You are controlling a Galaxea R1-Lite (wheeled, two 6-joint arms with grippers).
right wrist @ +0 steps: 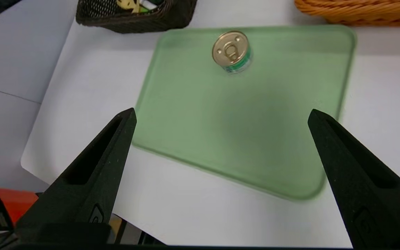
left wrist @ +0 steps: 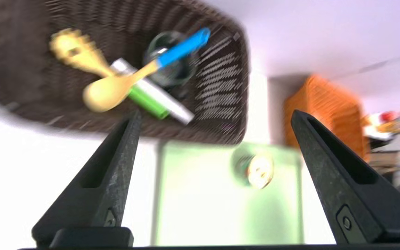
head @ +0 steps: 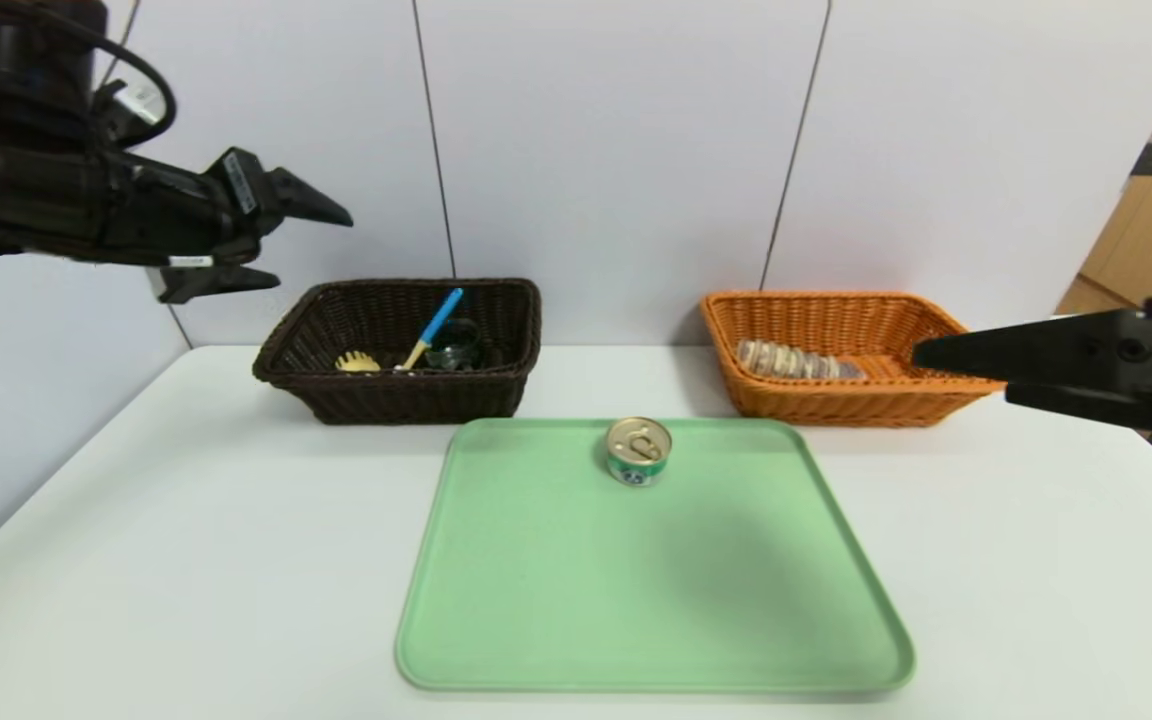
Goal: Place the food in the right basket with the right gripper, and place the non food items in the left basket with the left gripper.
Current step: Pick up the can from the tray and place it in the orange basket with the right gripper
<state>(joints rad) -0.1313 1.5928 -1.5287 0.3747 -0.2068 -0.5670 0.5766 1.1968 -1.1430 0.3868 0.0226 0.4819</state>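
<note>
Black and raised high, the left gripper (head: 281, 245) hung in the upper left of the head view, above and left of the dark brown basket (head: 406, 400), its fingers spread wide with nothing between them. Down in that basket, at centre left against the wall, sat the non-food lot: the yellow pasta fork (head: 357, 362) on the left, the yellow spoon with the blue handle (head: 433, 328) leaning up toward the rim, and the glass cup (head: 454, 345) just behind it. From the left wrist view the spoon (left wrist: 116, 86) lay across the white marker (left wrist: 165, 100), with the fork's green handle (left wrist: 148, 102) alongside.

Across to the middle, the green tray (head: 636, 600) filled the lower centre on the white table (head: 136, 560). Only the small round tin (head: 639, 451) stood on it, upright near the far edge, gold lid up.

Over at centre right, the orange basket (head: 836, 405) held the twisted bread loaf (head: 798, 361), lying lengthwise on its floor. At the far right edge of the frame, the right gripper (head: 966, 375) reached in level in front of that basket's right end; its wrist view showed the fingers wide apart and empty, with the tin (right wrist: 231, 52) well ahead of them.
</note>
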